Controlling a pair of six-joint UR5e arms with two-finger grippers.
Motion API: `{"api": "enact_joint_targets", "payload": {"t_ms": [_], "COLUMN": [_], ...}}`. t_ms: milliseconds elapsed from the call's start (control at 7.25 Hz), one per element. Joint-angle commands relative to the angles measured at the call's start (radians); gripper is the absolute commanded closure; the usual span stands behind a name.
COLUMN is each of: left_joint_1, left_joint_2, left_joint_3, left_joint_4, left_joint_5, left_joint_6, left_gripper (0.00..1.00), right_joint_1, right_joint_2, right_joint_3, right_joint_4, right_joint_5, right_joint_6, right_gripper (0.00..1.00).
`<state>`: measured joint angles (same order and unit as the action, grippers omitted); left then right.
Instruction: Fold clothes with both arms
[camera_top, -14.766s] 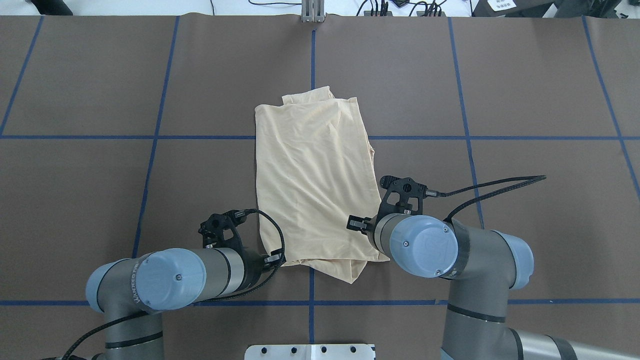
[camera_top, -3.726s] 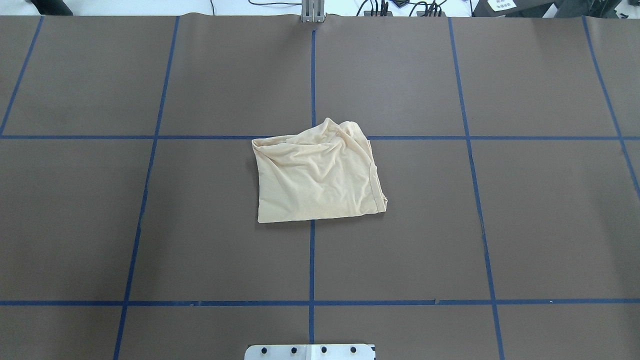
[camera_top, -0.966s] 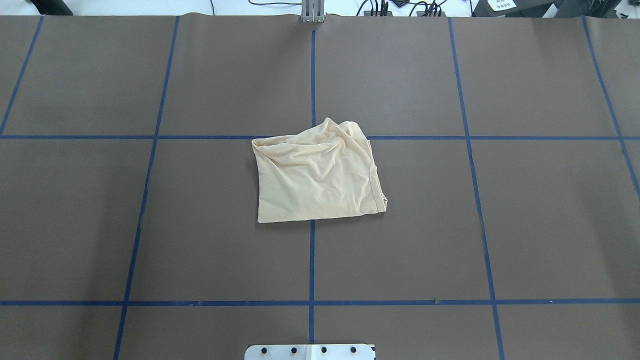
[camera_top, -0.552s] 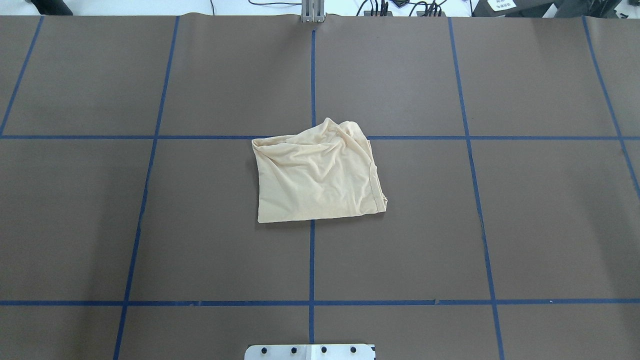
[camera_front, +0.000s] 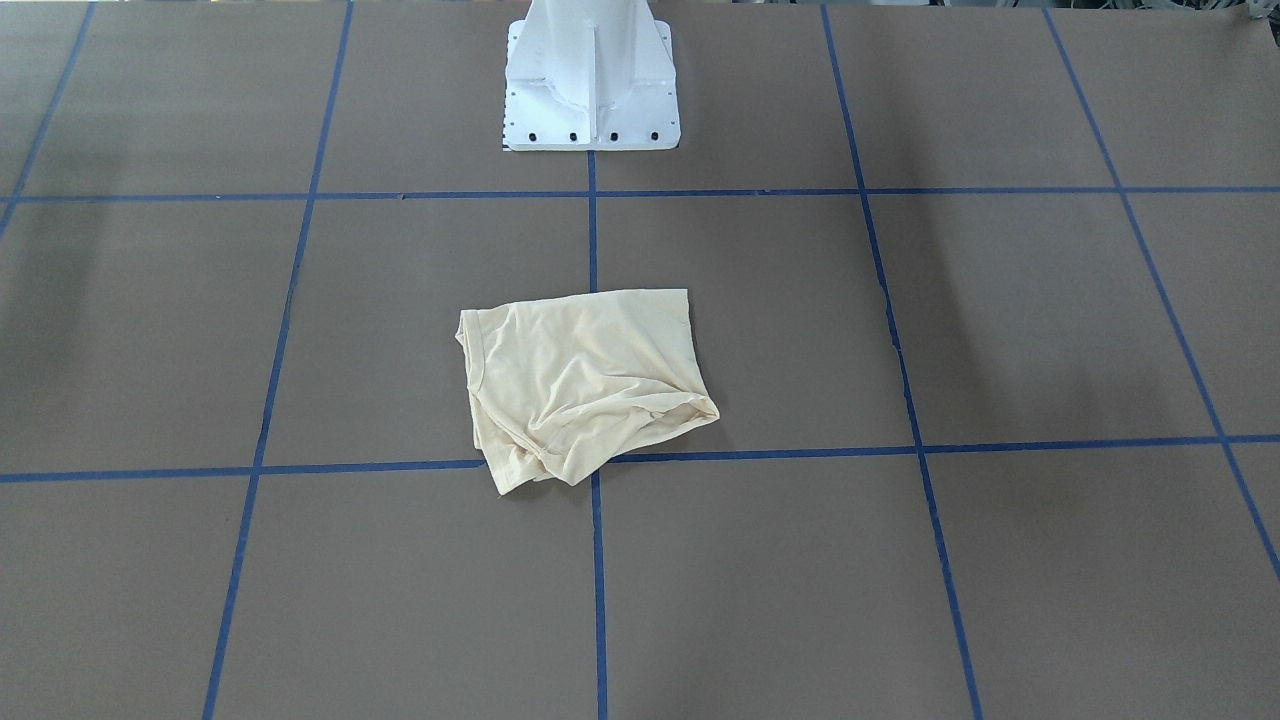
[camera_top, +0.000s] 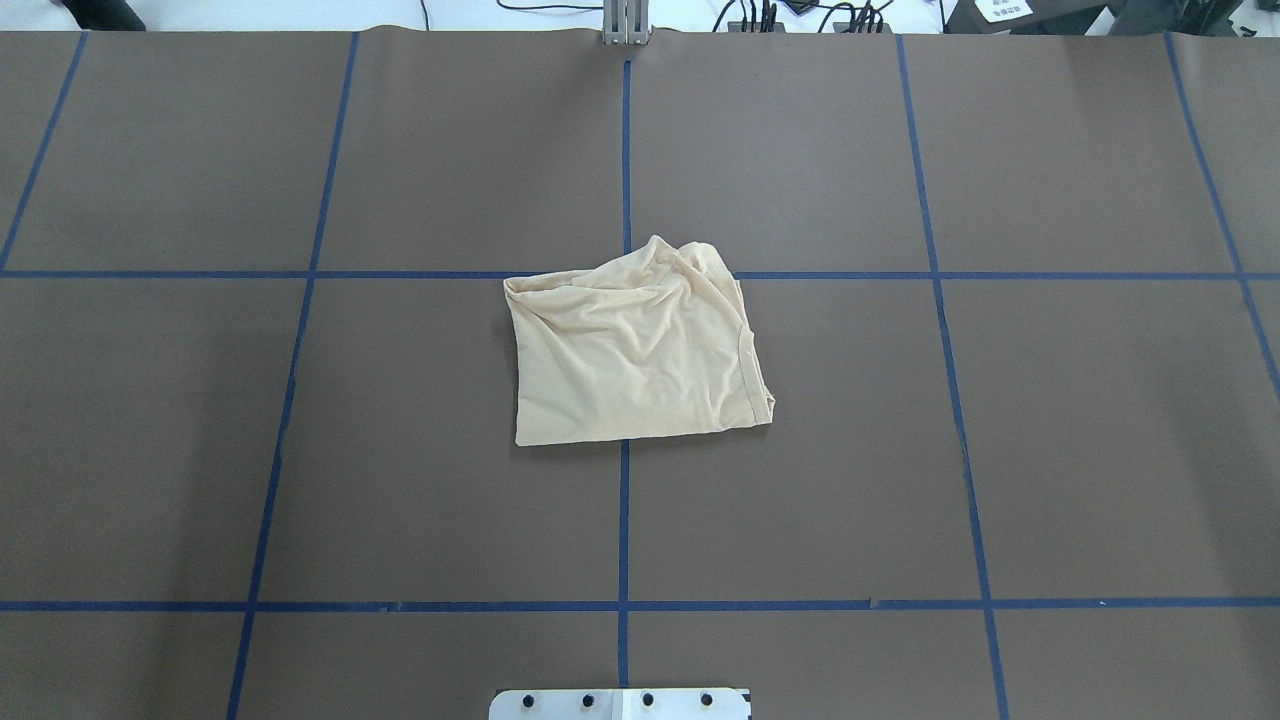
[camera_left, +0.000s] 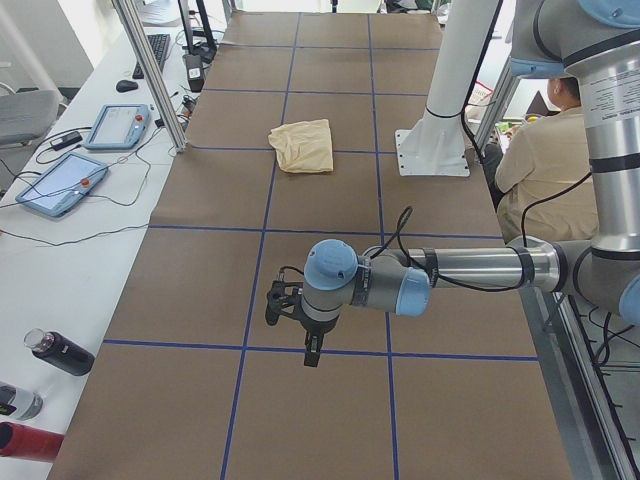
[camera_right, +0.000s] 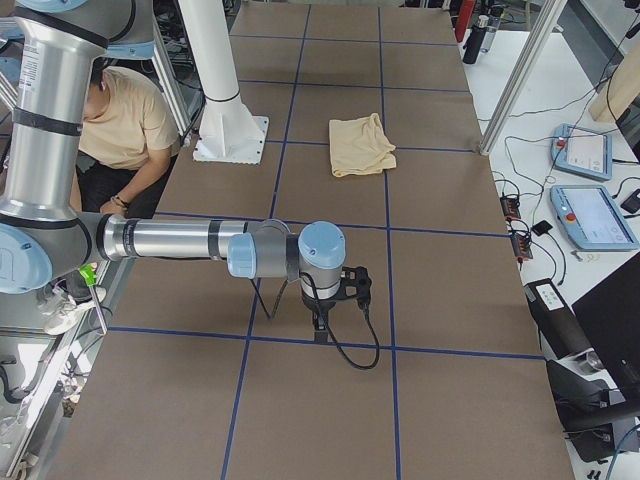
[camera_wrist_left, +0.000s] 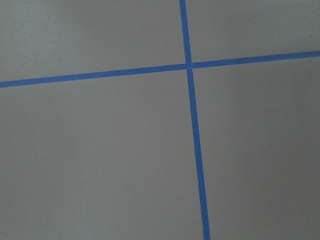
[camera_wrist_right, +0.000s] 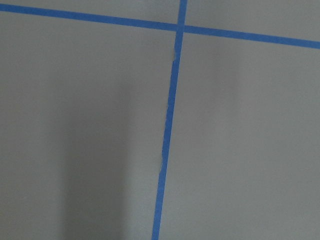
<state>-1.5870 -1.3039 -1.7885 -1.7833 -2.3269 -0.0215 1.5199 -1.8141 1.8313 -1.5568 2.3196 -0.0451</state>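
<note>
The clothes lie as one cream shirt folded into a rough rectangle at the middle of the brown mat, wrinkled along the far edge; no print shows. They also show in the front-facing view and both side views. Neither arm appears in the overhead or front-facing view. The left gripper hangs over the mat far from the shirt, pointing down. The right gripper hangs likewise near the other end. I cannot tell whether either is open or shut. Both wrist views show only mat and blue tape.
The white pedestal base stands behind the shirt. A seated person is beside the table near the base. Teach pendants and bottles lie on the side benches. Blue tape lines grid the mat.
Since 14.8 s ago the long shirt has been folded in half and both arms have left the overhead view. Nothing has moved in the last second.
</note>
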Motion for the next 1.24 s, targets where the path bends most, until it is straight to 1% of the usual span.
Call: {"api": "enact_joint_targets", "payload": {"t_ms": [0, 828, 1104], "left_joint_1": [0.001, -0.001, -0.001], "left_joint_2": [-0.001, -0.003, -0.003], "left_joint_3": [0.003, -0.015, -0.015], "left_joint_4": [-0.004, -0.004, -0.037], "left_joint_5": [-0.002, -0.003, -0.002], "left_joint_6": [0.0, 0.002, 0.0], "left_gripper": [0.0, 0.0, 0.0], "right_joint_1": [0.0, 0.0, 0.0], "right_joint_2": [0.001, -0.01, -0.011], "right_joint_3": [0.002, 0.023, 0.022], "right_joint_4": [0.0, 0.001, 0.0], "right_joint_5": [0.006, 0.004, -0.006], "right_joint_6": [0.005, 0.005, 0.004], "right_gripper": [0.0, 0.0, 0.0]}}
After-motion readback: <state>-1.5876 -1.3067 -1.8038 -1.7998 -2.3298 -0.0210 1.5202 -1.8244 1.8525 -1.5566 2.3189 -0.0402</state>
